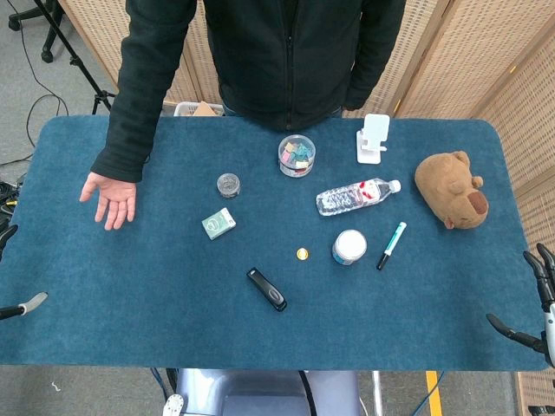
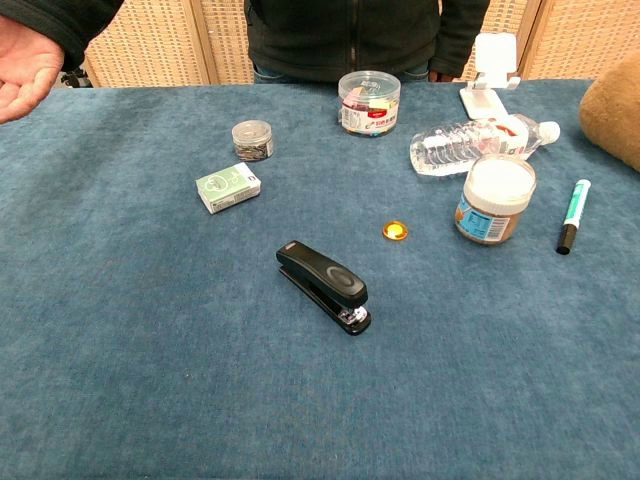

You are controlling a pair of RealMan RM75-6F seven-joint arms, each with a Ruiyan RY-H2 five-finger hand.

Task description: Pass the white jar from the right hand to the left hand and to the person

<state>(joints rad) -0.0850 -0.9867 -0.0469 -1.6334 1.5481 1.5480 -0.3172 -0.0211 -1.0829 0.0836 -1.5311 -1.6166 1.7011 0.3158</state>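
White jar (image 1: 349, 247) upright btwn marker (image 1: 391, 245) & yellow cap (image 1: 302, 254).

White-lidded jar (image 2: 495, 198), blue label; black stapler (image 2: 324, 286); perhaps amber disc (image 2: 395, 231).

Blue table (image 1: 130, 329): stapler (image 1: 267, 289), white jar (image 1: 349, 247), marker (image 1: 391, 244), bottle (image 1: 355, 197).
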